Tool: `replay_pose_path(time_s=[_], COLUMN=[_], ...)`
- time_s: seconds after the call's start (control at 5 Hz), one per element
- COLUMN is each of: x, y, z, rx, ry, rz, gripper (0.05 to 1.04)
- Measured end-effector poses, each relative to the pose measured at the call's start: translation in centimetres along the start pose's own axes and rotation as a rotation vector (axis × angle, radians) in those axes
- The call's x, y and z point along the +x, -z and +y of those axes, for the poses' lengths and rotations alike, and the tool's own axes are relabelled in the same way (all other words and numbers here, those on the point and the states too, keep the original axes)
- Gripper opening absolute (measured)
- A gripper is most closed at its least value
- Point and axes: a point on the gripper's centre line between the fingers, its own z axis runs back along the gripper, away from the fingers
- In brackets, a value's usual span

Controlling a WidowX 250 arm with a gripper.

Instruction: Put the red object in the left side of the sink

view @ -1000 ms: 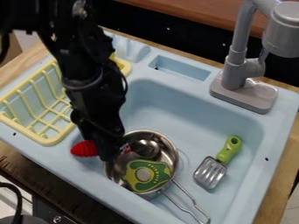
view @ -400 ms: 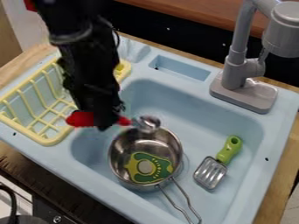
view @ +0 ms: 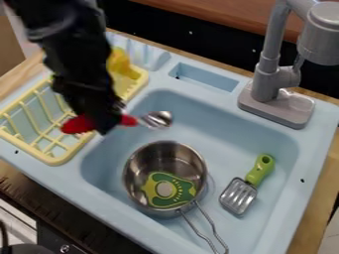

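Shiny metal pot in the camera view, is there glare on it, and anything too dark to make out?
Camera view: pale reflections streak the shiny metal pot; highlights dot the red-handled metal spoon; soft shading lines the light blue sink; the black robot arm is so dark its parts merge.

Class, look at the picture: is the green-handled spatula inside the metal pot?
No, the spatula lies on the sink floor, to the right of the pot.

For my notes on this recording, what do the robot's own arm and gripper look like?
The arm is black and chunky, built of thick segments, with a dull greyish band around its upper part. The gripper at its lower end is black too, with small pale flecks along one side. I can't make out any cable or lettering for certain.
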Motion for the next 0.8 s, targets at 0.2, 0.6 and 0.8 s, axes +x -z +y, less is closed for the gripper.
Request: replay_pose_path(time_s=[0.2, 0.6, 0.8], x=[-0.1, -1.2, -2.1], y=[-0.2, -1.1, -1.2], z=[1.8, 5.3, 6.9], rx=[0.017, 0.063, 0.078], ry=[-0.124, -0.257, -0.283], rz=[-0.145, -0.232, -0.258], gripper=[0.389, 0.381, 0.381])
